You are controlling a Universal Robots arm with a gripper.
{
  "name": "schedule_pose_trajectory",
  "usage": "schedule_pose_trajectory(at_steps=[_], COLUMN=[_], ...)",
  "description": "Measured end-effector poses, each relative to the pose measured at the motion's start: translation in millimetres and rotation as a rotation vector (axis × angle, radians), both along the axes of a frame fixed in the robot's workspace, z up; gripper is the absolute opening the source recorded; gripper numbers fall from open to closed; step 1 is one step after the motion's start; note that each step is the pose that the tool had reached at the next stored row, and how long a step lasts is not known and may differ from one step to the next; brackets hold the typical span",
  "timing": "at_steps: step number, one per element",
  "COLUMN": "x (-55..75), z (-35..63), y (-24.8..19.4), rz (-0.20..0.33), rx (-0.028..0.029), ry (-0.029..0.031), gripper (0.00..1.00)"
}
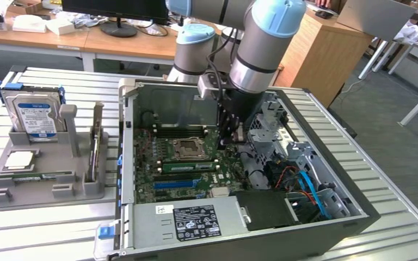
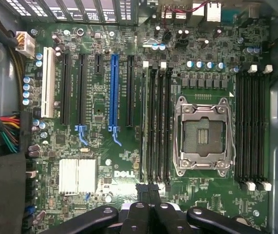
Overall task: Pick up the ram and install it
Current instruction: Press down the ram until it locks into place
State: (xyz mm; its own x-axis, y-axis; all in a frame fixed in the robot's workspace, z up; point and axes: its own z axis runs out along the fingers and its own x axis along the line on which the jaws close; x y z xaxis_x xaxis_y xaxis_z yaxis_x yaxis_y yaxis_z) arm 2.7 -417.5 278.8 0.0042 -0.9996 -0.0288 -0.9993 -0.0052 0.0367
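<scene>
Where the ram [image 1: 187,166] appears seated on edge in the motherboard [image 1: 147,157] beside the CPU socket [image 1: 188,147], its long axis runs across the exterior view, and your tool [image 1: 227,144], clenched on nothing visible, hangs near its end toward the exterior view's right.

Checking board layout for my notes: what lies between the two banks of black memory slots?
The CPU socket in its metal frame, shown in the wrist view.
</scene>
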Motion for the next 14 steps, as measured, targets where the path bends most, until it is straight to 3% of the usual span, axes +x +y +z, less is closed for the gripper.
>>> schedule_pose_trajectory(at_steps=[14], x=[0.0], z=[-8.0], y=[0.0], rz=[0.000], rx=[-0.0002], ry=[0.0000], gripper=[0.10])
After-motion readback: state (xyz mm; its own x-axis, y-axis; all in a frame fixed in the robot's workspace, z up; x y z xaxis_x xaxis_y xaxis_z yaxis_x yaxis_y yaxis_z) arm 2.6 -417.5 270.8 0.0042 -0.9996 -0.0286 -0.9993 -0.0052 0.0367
